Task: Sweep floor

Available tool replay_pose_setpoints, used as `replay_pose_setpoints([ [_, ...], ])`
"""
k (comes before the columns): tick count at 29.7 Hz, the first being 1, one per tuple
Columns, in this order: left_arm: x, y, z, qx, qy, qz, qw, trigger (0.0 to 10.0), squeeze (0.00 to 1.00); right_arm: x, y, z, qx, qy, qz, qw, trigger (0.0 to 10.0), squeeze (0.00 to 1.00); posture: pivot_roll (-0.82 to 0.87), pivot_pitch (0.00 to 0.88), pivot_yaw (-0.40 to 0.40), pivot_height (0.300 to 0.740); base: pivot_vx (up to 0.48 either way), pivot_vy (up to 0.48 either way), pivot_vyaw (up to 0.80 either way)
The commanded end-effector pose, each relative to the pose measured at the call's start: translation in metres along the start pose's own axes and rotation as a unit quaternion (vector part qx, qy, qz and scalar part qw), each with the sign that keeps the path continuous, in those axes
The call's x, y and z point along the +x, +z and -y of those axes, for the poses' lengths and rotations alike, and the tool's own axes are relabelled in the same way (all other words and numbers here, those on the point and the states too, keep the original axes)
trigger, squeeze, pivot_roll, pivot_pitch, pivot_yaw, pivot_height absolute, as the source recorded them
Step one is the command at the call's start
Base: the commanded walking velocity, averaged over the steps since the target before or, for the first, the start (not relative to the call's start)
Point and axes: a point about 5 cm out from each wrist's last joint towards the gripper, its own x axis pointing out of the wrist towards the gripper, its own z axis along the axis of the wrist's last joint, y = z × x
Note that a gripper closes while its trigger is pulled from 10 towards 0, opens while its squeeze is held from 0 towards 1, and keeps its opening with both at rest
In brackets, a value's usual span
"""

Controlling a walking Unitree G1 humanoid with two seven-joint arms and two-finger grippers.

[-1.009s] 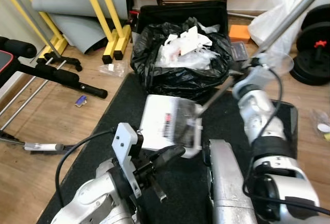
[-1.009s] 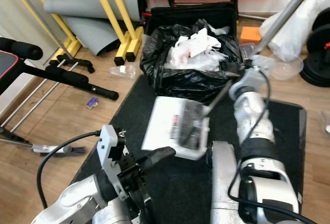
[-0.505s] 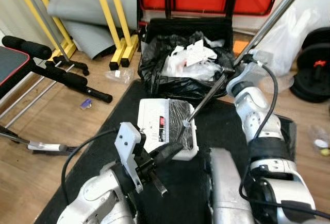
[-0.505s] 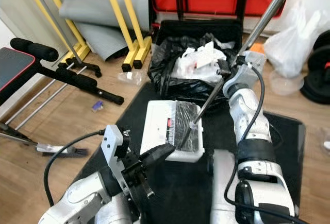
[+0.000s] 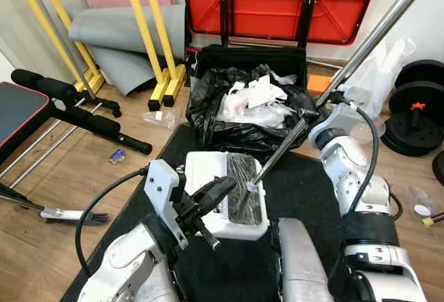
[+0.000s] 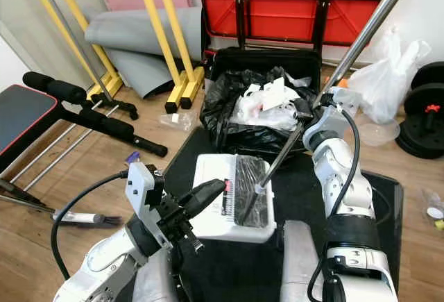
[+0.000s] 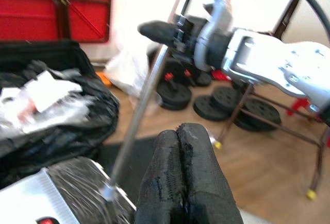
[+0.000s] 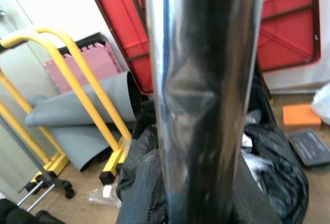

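Note:
A broom with a long silver handle (image 5: pixel 374 35) slants down from the upper right. Its black bristle head (image 5: pixel 241 196) rests on a white dustpan (image 5: pixel 201 170), which lies on a black mat (image 5: pixel 305 191). My right gripper (image 5: pixel 313 112) is shut on the handle beside a black trash bag (image 5: pixel 222 118) stuffed with white paper. In the right wrist view the handle (image 8: pixel 201 105) runs between the fingers. My left gripper (image 5: pixel 220 189) is shut and hovers over the dustpan near the bristles. In the left wrist view its fingers (image 7: pixel 181 183) are pressed together with nothing seen between them.
A yellow frame (image 5: pixel 149 31) and rolled grey mats stand at the back left, with a weight bench (image 5: pixel 62 94) on the left. A red folding table (image 5: pixel 277 3) is behind the bag. Weight plates (image 5: pixel 416 114) lie at the right. A small hand brush (image 5: pixel 69 213) lies on the wood floor.
The camera has tilted up, showing more of the room. The broom head has come to rest on the dustpan's right part. My left gripper has risen over the dustpan.

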Motion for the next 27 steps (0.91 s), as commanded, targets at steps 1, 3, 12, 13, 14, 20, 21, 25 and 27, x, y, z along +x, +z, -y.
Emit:
replay_pose_setpoints([
  [1, -0.004, -0.002, -0.01, 0.005, 0.058, 0.0, 0.998, 10.0, 0.0, -0.001, 0.018, -0.008, 0.004, 0.015, 0.036, 0.999, 10.0, 0.0, -0.17, 0.0, 0.0, 0.576, 0.0, 0.0, 0.0],
  [3, -0.004, -0.002, -0.012, 0.007, 0.064, 0.002, 0.998, 10.0, 0.0, -0.002, 0.019, -0.008, 0.003, 0.015, 0.036, 0.999, 10.0, 0.0, -0.17, 0.0, 0.001, 0.581, 0.0, 0.0, 0.0],
  [12, -0.003, -0.002, -0.024, 0.013, 0.12, 0.003, 0.993, 10.0, 0.0, -0.002, 0.02, -0.01, 0.002, 0.016, 0.034, 0.999, 10.0, 0.0, -0.17, 0.0, 0.001, 0.616, 0.0, 0.0, 0.0],
  [13, -0.002, -0.004, -0.027, 0.012, 0.138, -0.002, 0.99, 10.0, 0.0, -0.002, 0.019, -0.01, 0.0, 0.016, 0.032, 0.999, 10.0, 0.0, -0.17, 0.0, -0.006, 0.621, 0.0, 0.0, 0.0],
  [14, -0.001, -0.004, -0.03, 0.011, 0.152, -0.005, 0.988, 10.0, 0.0, -0.002, 0.018, -0.009, -0.001, 0.016, 0.031, 0.999, 10.0, 0.0, -0.18, 0.0, -0.007, 0.626, 0.0, 0.0, 0.0],
  [20, 0.004, -0.01, -0.039, 0.011, 0.208, -0.039, 0.977, 10.0, 0.0, -0.001, 0.019, -0.01, -0.007, 0.018, 0.031, 0.999, 10.0, 0.0, -0.18, 0.0, -0.007, 0.651, -0.16, 0.0, 0.0],
  [21, 0.004, -0.01, -0.039, 0.011, 0.208, -0.039, 0.977, 10.0, 0.0, -0.001, 0.019, -0.01, -0.007, 0.018, 0.031, 0.999, 10.0, 0.0, -0.18, 0.0, -0.007, 0.651, -0.48, 0.0, 0.0],
  [25, 0.004, -0.009, -0.041, 0.023, 0.211, -0.033, 0.977, 10.0, 0.0, 0.0, 0.021, -0.01, -0.009, 0.017, 0.034, 0.999, 10.0, 0.0, -0.18, 0.0, -0.006, 0.671, -0.12, 0.0, 0.0],
  [27, 0.004, -0.009, -0.042, 0.02, 0.211, -0.029, 0.977, 10.0, 0.0, 0.0, 0.022, -0.009, -0.01, 0.016, 0.035, 0.999, 10.0, 0.0, -0.18, 0.0, -0.007, 0.681, 0.0, 0.0, 0.0],
])
